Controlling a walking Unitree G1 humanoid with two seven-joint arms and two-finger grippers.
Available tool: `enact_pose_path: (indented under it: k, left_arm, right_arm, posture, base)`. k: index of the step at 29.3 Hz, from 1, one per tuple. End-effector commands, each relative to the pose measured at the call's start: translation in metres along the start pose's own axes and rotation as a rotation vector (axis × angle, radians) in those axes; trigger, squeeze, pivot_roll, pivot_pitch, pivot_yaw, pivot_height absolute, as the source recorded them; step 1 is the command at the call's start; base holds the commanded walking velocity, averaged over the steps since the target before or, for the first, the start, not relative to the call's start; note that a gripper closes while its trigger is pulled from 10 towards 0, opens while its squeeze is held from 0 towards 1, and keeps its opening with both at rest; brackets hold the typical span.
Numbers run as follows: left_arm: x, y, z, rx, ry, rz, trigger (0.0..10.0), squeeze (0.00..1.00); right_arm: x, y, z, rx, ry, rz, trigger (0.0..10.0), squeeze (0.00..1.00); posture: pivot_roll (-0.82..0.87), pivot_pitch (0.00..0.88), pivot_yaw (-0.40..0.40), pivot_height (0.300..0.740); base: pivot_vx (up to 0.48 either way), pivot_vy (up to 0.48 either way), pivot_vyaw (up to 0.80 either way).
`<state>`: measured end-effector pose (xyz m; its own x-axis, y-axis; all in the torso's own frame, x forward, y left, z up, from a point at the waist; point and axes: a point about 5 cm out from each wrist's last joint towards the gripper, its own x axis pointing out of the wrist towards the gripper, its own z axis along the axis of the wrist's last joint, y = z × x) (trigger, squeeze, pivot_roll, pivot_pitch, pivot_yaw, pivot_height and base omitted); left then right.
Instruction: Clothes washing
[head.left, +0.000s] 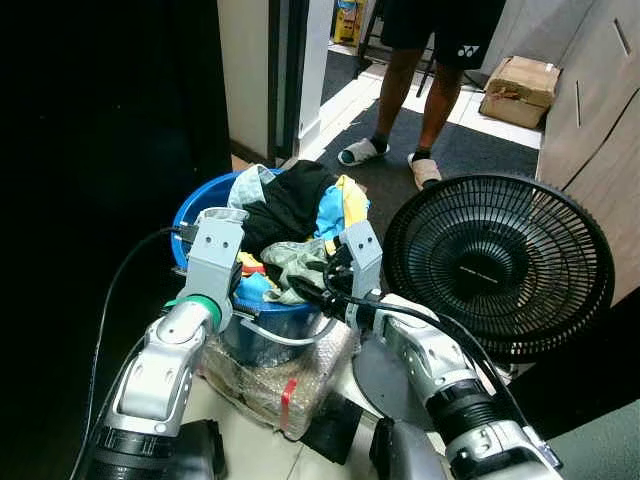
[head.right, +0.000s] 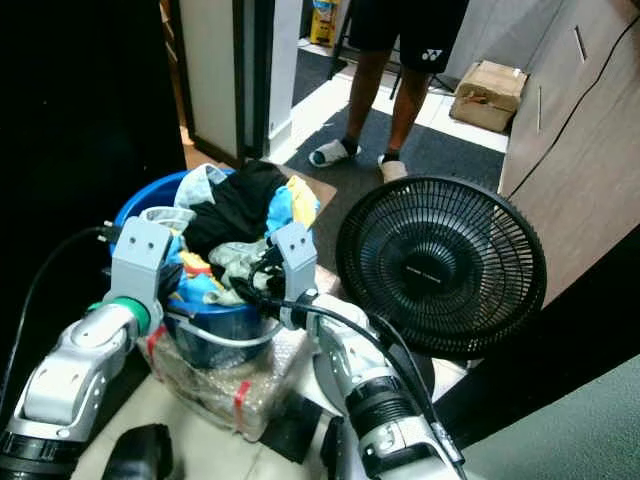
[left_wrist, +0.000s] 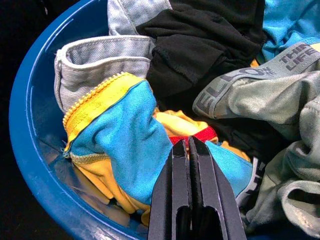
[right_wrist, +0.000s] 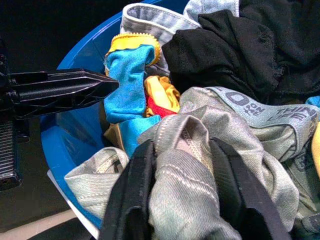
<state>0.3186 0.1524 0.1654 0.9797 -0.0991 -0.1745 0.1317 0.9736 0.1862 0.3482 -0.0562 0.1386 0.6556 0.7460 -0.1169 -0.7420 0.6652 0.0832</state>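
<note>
Right hand (right_wrist: 182, 200) clamps a grey-green garment (right_wrist: 210, 145) in the blue basin (left_wrist: 30, 150); left hand (left_wrist: 189, 145), fingers together, apparently touches the blue-yellow cloth (left_wrist: 125, 145).

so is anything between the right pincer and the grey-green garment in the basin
Nothing visible does. The right pincer already straddles a fold of the grey-green garment at the top of the pile in the blue basin, a finger on each side. The left pincer, fingers together, points at the blue and yellow cloth beside it.
</note>
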Motion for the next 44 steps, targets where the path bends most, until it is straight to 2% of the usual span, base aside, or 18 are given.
enact_pose_path:
  k: [1,7,13,16,19,22,23,26,27,28,29,32,36,38,42,44]
  left_arm:
    - [0.0,-0.001,-0.003,0.005,0.015,-0.003,10.0,0.0]
    - [0.0,-0.001,-0.003,0.007,0.015,-0.003,10.0,0.0]
    - [0.0,0.0,-0.002,0.011,0.015,-0.005,10.0,0.0]
    - [0.0,0.0,-0.002,0.011,0.015,-0.005,10.0,0.0]
    - [-0.001,0.0,-0.002,0.018,0.012,-0.007,10.0,0.0]
    - [-0.001,0.001,0.0,0.024,-0.002,-0.004,10.0,0.0]
    - [-0.002,0.001,0.004,0.021,-0.02,-0.003,10.0,0.0]
    - [-0.002,0.001,0.004,0.021,-0.02,-0.003,10.0,0.0]
    - [-0.003,0.002,0.008,0.007,-0.042,-0.006,10.0,0.0]
    - [-0.005,0.002,0.018,-0.036,-0.088,-0.014,10.0,0.0]
    - [-0.005,0.002,0.018,-0.036,-0.088,-0.014,10.0,0.0]
    - [-0.01,0.003,0.038,-0.107,-0.17,-0.029,10.0,0.0]
    - [-0.01,0.003,0.039,-0.106,-0.176,-0.03,10.0,0.0]
    - [-0.01,0.003,0.04,-0.104,-0.181,-0.03,10.0,0.0]
    - [-0.01,0.006,0.041,-0.096,-0.189,-0.018,10.0,0.0]
    - [-0.01,0.007,0.041,-0.095,-0.191,-0.014,10.0,0.0]
  right_arm:
    - [-0.005,0.001,-0.028,0.074,0.099,-0.003,0.0,0.0]
    - [-0.005,0.0,-0.022,0.081,0.051,-0.012,0.0,0.0]
    - [-0.008,-0.002,0.001,0.041,-0.111,-0.069,0.0,0.0]
    - [-0.008,-0.002,0.001,0.041,-0.111,-0.069,0.0,0.0]
    - [-0.018,-0.006,0.02,-0.006,-0.269,-0.17,0.0,0.0]
    - [-0.025,-0.009,0.031,-0.03,-0.357,-0.23,0.0,0.0]
    - [-0.031,-0.007,0.041,-0.091,-0.415,-0.262,0.0,0.0]
    - [-0.031,-0.007,0.041,-0.091,-0.415,-0.262,0.0,0.0]
    - [-0.037,-0.007,0.051,-0.126,-0.473,-0.304,0.0,0.0]
    - [-0.045,-0.008,0.065,-0.131,-0.549,-0.377,10.0,0.0]
    - [-0.045,-0.008,0.065,-0.131,-0.549,-0.377,10.0,0.0]
    - [-0.059,-0.014,0.08,-0.088,-0.637,-0.526,10.0,0.0]
    - [-0.059,-0.016,0.08,-0.089,-0.634,-0.55,10.0,0.0]
    - [-0.062,-0.022,0.077,-0.07,-0.634,-0.584,10.0,0.0]
    - [-0.069,-0.036,0.07,-0.107,-0.609,-0.73,10.0,0.0]
    - [-0.071,-0.037,0.07,-0.126,-0.605,-0.751,10.0,0.0]
  posture:
    - [0.17,0.096,-0.044,0.526]
    - [0.17,0.097,-0.041,0.526]
    - [0.18,0.098,-0.032,0.526]
    - [0.18,0.098,-0.032,0.526]
    - [0.18,0.098,-0.025,0.526]
    - [0.18,0.097,-0.024,0.526]
    - [0.18,0.095,-0.021,0.526]
    - [0.18,0.095,-0.021,0.526]
    - [0.18,0.093,-0.02,0.526]
    - [0.18,0.082,-0.012,0.526]
    - [0.18,0.082,-0.012,0.526]
    - [0.18,0.073,-0.005,0.526]
    - [0.17,0.065,-0.001,0.526]
    - [0.17,0.059,0.001,0.531]
    - [0.18,0.037,-0.003,0.546]
    - [0.18,0.037,-0.003,0.551]
  base:
    - [0.0,0.0,0.0]
    - [0.0,0.0,0.0]
    - [0.0,0.0,0.0]
    - [0.0,0.0,0.0]
    - [0.0,0.0,0.0]
    - [0.0,0.0,0.0]
    - [0.0,0.0,0.0]
    - [0.0,0.0,0.0]
    - [0.0,0.0,0.0]
    - [0.0,0.0,0.0]
    - [0.0,0.0,0.0]
    - [0.0,0.0,0.0]
    - [0.0,0.0,0.0]
    - [0.0,0.0,0.0]
    - [0.0,0.0,0.0]
    - [0.0,0.0,0.0]
